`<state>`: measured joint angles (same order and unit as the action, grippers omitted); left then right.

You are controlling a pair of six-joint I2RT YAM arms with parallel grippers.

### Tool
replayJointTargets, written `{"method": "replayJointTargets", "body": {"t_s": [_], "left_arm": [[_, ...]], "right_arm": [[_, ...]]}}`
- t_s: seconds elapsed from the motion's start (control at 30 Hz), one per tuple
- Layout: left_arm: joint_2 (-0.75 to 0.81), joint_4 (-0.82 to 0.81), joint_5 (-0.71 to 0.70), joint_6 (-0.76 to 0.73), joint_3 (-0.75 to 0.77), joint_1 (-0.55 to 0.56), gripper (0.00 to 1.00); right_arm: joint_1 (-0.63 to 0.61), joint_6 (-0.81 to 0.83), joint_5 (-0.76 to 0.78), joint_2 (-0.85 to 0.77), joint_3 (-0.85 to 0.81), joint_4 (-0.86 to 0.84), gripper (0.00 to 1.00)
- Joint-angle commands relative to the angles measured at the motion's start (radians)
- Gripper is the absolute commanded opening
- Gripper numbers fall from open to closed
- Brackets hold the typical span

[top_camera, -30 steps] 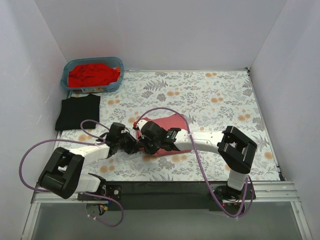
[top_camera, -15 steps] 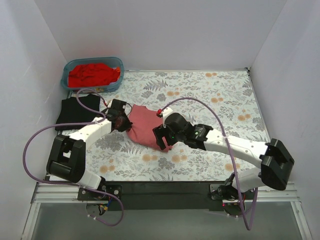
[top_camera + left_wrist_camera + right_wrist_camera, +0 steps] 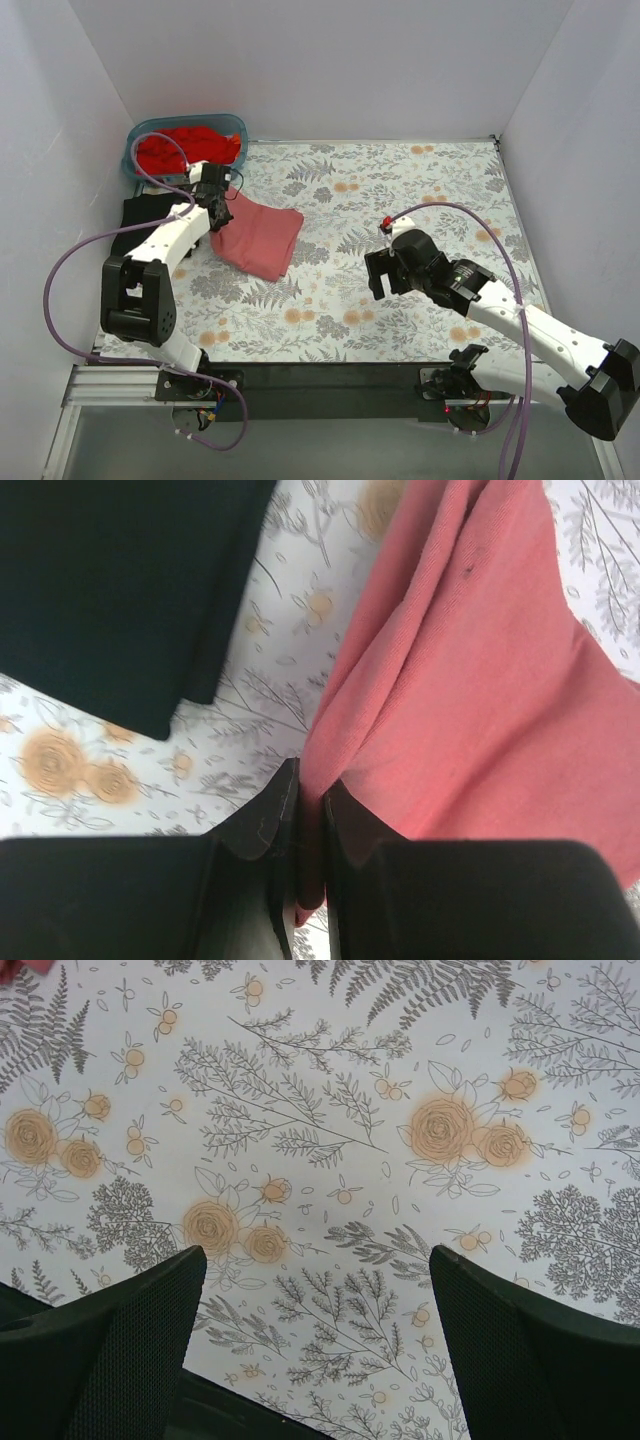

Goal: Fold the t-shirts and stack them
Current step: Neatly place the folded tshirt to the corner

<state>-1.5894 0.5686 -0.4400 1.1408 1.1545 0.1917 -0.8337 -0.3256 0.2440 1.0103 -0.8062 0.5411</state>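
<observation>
The salmon-pink t-shirt (image 3: pixel 262 238) lies folded on the left half of the table. My left gripper (image 3: pixel 222 213) is shut on its left edge; in the left wrist view the pink cloth (image 3: pixel 480 680) runs down between the two fingertips (image 3: pixel 270 815). A folded black t-shirt (image 3: pixel 150 222) lies just left of it, its corner (image 3: pixel 120 590) also filling the top left of the left wrist view. Red t-shirts (image 3: pixel 185 150) are heaped in a blue bin. My right gripper (image 3: pixel 383 275) hangs open over bare floral cover (image 3: pixel 320 1190), well right of the pink shirt, holding nothing.
The blue bin (image 3: pixel 236 128) stands in the back left corner against the white walls. White walls close the table on the left, back and right. Purple cables loop from both arms.
The left gripper has dragged the pink shirt back and left, toward the black shirt. The right gripper has let go of it, opened wide and drawn away to the right.
</observation>
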Motion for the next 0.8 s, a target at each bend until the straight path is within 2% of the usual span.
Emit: {"method": "replayJointTargets", "body": {"t_s": [0.0, 0.23, 0.53, 0.77], "left_arm": [[-0.003, 0.010, -0.101, -0.081, 0.073, -0.023, 0.00], [-0.034, -0.003, -0.164, -0.164, 0.143, -0.086, 0.00], [-0.067, -0.076, -0.111, -0.184, 0.241, -0.182, 0.00], [-0.136, -0.052, -0.097, -0.184, 0.329, -0.253, 0.00]], "right_arm": [[0.037, 0.011, 0.003, -0.029, 0.001, 0.046, 0.98], [0.076, 0.042, -0.034, 0.040, -0.057, 0.060, 0.98], [0.104, 0.120, -0.066, 0.135, -0.166, 0.079, 0.98], [0.119, 0.129, -0.041, 0.159, -0.194, 0.102, 0.98]]}}
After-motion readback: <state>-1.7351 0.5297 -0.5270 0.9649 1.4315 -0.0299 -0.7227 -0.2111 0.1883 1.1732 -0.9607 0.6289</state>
